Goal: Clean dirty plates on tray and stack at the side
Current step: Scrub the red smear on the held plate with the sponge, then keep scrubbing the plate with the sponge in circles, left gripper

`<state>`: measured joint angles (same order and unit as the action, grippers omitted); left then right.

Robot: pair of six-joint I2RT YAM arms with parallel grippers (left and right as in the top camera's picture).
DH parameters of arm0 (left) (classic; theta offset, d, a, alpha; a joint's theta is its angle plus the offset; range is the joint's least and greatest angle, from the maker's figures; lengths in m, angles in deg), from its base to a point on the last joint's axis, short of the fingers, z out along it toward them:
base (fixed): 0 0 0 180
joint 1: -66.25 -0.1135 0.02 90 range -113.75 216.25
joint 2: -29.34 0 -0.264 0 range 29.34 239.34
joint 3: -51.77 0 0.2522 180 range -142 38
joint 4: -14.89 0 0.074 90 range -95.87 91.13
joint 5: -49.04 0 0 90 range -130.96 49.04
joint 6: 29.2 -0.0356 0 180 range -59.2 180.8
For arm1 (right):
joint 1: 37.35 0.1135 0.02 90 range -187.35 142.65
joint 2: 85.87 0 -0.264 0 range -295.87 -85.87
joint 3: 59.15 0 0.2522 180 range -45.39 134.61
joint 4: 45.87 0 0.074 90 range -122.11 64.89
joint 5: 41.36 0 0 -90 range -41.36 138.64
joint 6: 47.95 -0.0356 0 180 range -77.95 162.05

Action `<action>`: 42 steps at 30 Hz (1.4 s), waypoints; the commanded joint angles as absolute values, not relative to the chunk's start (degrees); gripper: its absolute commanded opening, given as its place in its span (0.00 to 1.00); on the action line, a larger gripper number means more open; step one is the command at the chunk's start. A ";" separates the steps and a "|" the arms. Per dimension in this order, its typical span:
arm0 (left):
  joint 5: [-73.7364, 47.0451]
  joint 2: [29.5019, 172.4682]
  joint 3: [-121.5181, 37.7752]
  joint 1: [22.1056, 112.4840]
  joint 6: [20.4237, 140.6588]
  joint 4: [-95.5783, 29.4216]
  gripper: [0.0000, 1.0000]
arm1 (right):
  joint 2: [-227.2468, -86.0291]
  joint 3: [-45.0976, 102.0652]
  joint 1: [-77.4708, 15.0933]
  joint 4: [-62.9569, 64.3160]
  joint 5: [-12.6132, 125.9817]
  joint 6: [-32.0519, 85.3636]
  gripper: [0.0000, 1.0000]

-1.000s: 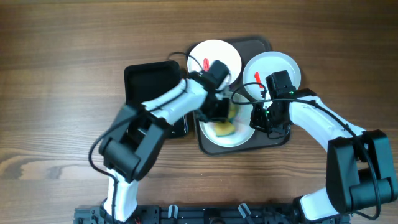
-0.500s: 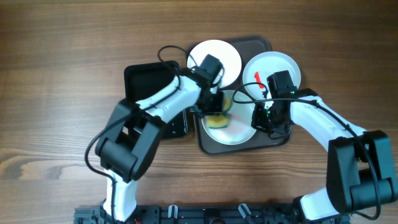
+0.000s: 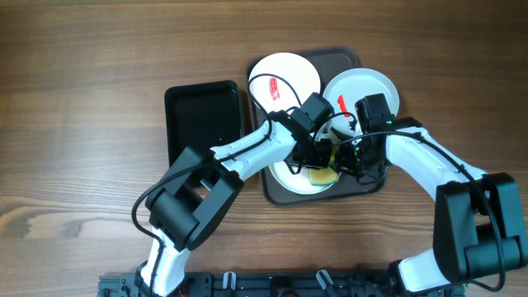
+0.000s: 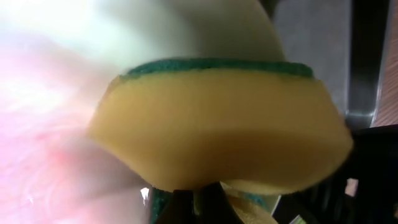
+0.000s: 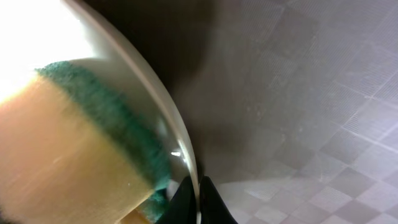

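Observation:
The dark tray [image 3: 345, 59] holds three plates. A white plate [image 3: 285, 76] lies at its back left. A white plate with a red smear [image 3: 363, 89] lies at the back right. The front plate [image 3: 289, 176] lies under both grippers. My left gripper [image 3: 318, 161] is shut on a yellow sponge with a green scouring layer [image 3: 324, 175] and presses it on the front plate's right part. The sponge [image 4: 217, 124] fills the left wrist view above the fingers [image 4: 196, 202]. My right gripper [image 3: 351, 161] is shut on the front plate's right rim [image 5: 155, 106], fingers [image 5: 196, 199] pinching it over the tray floor [image 5: 311, 124].
A glossy black tub [image 3: 205, 124] stands left of the tray. The two grippers meet closely over the tray's front half. Bare wooden table [image 3: 82, 124] lies all around.
My left gripper has swept the sponge from the front plate's left side across to its right side, close to the right gripper. The right gripper has stayed on the rim.

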<state>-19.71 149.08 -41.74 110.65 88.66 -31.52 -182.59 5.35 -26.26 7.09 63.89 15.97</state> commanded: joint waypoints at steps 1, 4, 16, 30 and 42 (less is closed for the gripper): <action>-29.37 152.14 -39.69 106.56 84.90 -38.20 0.04 | -182.11 4.98 -25.95 7.01 63.32 16.62 0.04; -37.48 152.03 -39.71 102.12 82.34 -43.52 0.04 | -182.11 4.98 -25.95 6.99 63.32 16.62 0.04; -26.88 151.27 -39.69 99.72 83.04 -41.72 0.04 | -182.11 4.98 -25.95 7.12 63.30 17.26 0.04; -17.87 151.64 -39.69 112.11 92.20 -29.29 0.04 | -182.11 4.98 -25.95 7.20 63.71 17.89 0.04; -43.18 151.18 -39.71 101.99 83.22 -45.68 0.04 | -182.11 4.98 -25.95 7.60 63.71 17.91 0.04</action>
